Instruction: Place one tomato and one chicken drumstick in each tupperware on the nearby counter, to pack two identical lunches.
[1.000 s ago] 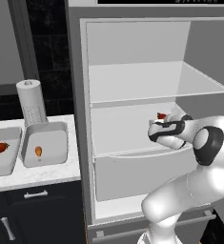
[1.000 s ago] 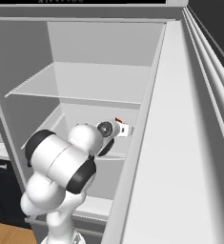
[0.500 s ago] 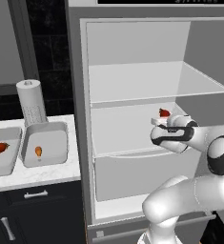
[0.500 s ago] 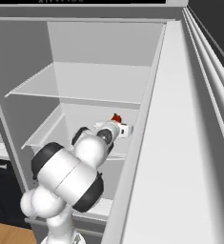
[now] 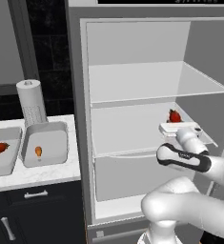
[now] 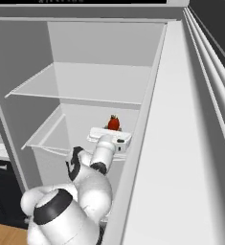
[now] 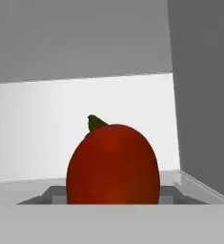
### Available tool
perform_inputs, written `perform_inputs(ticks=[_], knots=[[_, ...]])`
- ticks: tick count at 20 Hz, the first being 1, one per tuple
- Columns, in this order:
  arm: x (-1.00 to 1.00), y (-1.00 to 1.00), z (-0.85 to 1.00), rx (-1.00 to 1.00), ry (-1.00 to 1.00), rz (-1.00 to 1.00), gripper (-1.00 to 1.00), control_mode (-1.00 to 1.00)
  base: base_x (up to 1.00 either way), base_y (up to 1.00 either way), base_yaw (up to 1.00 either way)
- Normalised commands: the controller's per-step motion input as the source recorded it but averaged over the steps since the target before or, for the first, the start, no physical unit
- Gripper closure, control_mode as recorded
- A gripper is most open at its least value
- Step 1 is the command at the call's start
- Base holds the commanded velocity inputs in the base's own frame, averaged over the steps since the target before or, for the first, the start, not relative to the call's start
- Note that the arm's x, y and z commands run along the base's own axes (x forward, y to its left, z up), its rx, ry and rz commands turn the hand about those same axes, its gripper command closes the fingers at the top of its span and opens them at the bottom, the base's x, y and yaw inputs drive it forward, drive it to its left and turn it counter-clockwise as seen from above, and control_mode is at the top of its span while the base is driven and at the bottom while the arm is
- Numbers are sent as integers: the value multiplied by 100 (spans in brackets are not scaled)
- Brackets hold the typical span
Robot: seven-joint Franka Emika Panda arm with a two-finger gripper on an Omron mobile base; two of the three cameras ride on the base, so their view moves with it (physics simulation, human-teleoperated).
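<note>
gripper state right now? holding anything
gripper: closed on the tomato at the fridge shelf; holding it.

A rendered home kitchen is showing here. An open pale-grey fridge [image 5: 147, 119] is filling the centre and right of the left base view, its shelves [image 6: 80, 88] standing nearly bare. At the left, a white marbled counter [image 5: 42, 174] is sitting over dark cabinets [image 5: 32, 214] with silver handles, and a paper-towel roll [image 5: 31, 102] is standing against the black backsplash [image 5: 49, 52].
</note>
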Motion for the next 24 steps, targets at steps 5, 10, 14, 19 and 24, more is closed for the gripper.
perform_inputs(ticks=[5,10,14,19,24], knots=[[-95,0,41,0,-20,0,100,-100,0,0,0],[-64,12,32,-1,7,0,100,-100,0,0,0],[-39,13,33,-4,45,1,100,-100,0,0,0],[-54,10,35,-5,43,11,100,-100,0,0,0],[-44,0,53,-2,42,12,100,-100,0,0,0]])
